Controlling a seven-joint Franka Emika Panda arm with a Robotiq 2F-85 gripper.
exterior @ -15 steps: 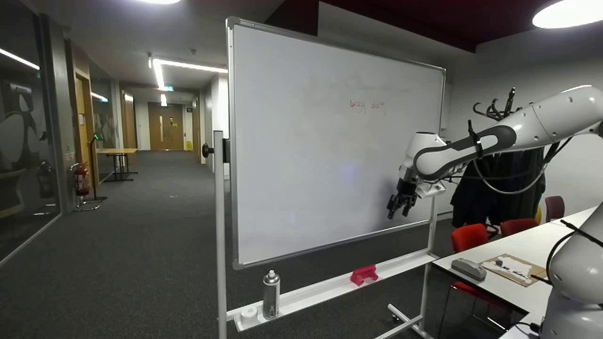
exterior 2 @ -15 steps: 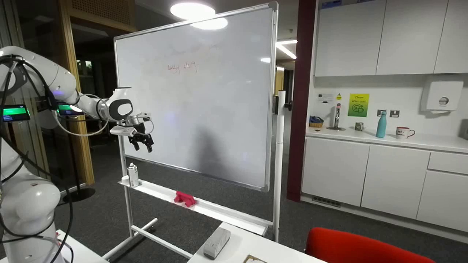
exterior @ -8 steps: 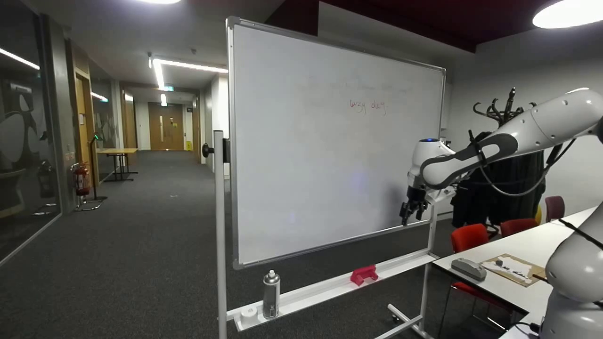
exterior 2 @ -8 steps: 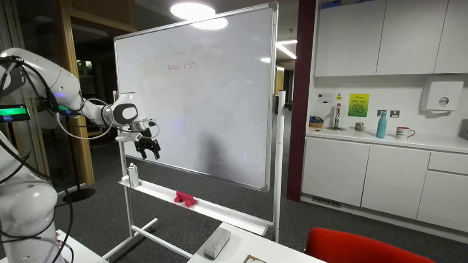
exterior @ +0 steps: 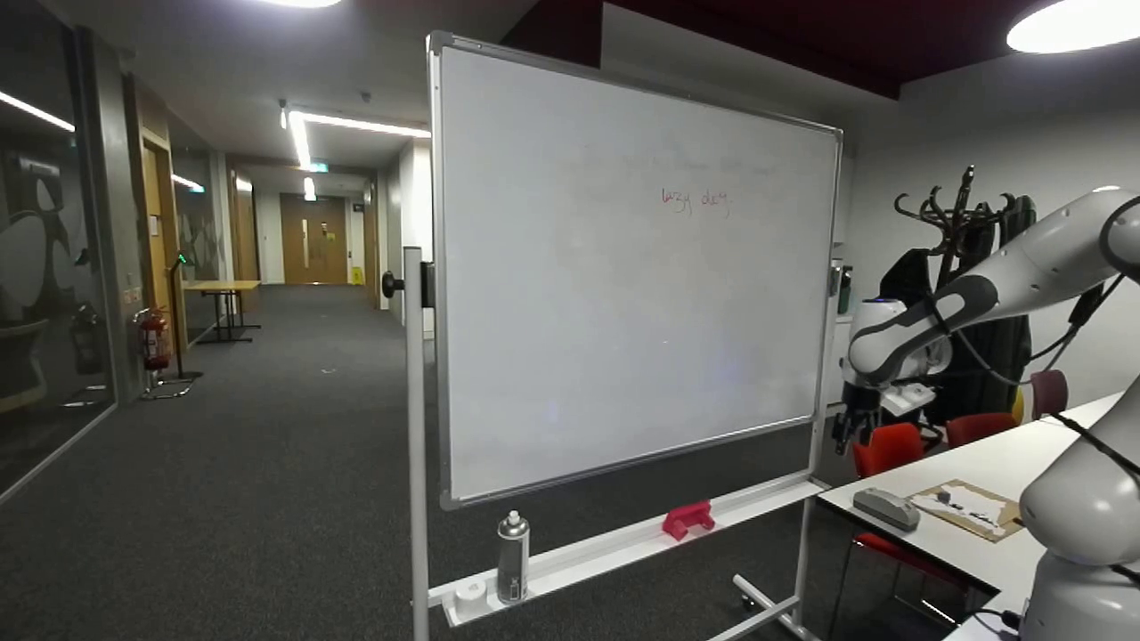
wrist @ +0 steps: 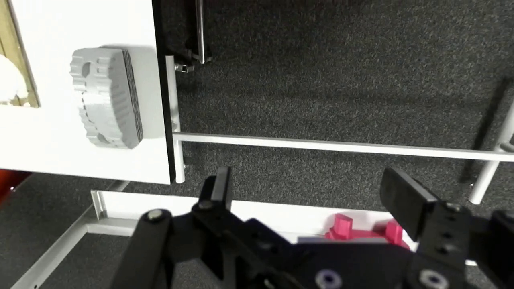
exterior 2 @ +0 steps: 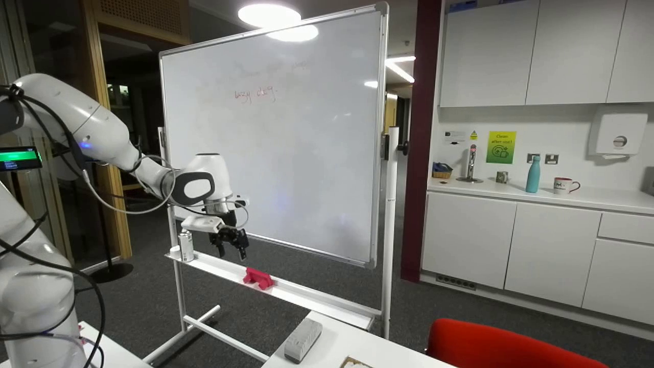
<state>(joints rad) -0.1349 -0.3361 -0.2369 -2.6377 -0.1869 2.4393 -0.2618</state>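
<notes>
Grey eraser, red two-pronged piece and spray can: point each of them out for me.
Grey eraser [wrist: 101, 98]: wrist view, on the middle of its top.
Red two-pronged piece [exterior: 688, 515]: in an exterior view, on its main body.
Spray can [exterior: 513, 563]: in an exterior view, on its cylindrical side.

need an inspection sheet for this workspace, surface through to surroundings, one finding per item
Surface: white rectangular tabletop; grey-framed rectangular whiteboard with red handwriting.
Things around the jaws: grey ridged oblong block on the tabletop; pinkish-red two-pronged plastic-looking holder on the white metal tray below the whiteboard.
Clutter: silver cylindrical spray can, upright, beside a small white round cap on the tray; flat brown sheet with white patches on the tabletop.
Gripper: black jaws wide open, in mid-air; held: nothing seen.
Cables: thin black cables and a pale grey cable loop along the white robot arm.
Surroundings: dark grey carpet, red chair, white kitchen cupboards, teal bottle upright on the white counter.
</notes>
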